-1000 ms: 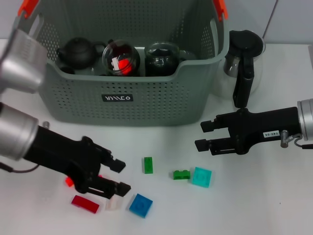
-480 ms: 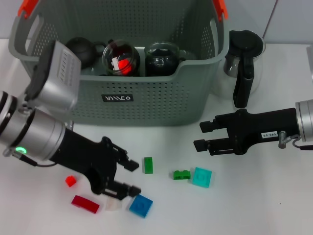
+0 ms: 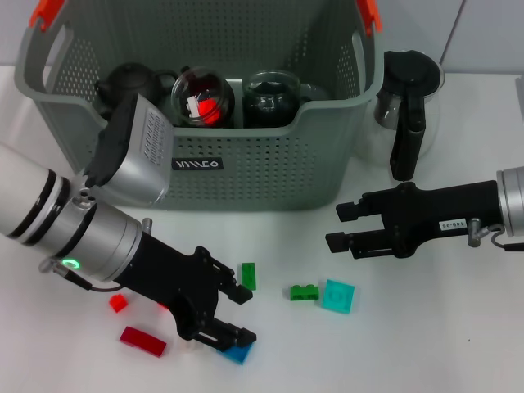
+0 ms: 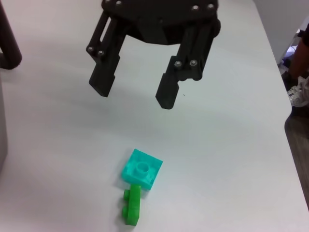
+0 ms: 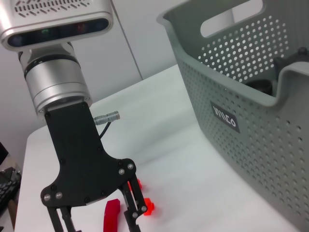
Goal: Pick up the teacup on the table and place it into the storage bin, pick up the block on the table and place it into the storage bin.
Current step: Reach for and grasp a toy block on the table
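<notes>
Left hand (image 3: 234, 315): fingers spread, empty, low over desk (image 3: 458, 344). Blue block (image 3: 239, 353) lies right under its lower finger, green block (image 3: 248, 276) beside the upper. Right hand (image 3: 335, 226): open, empty, nearer teal block (image 3: 337, 295). Bin (image 3: 246, 176) behind.
</notes>
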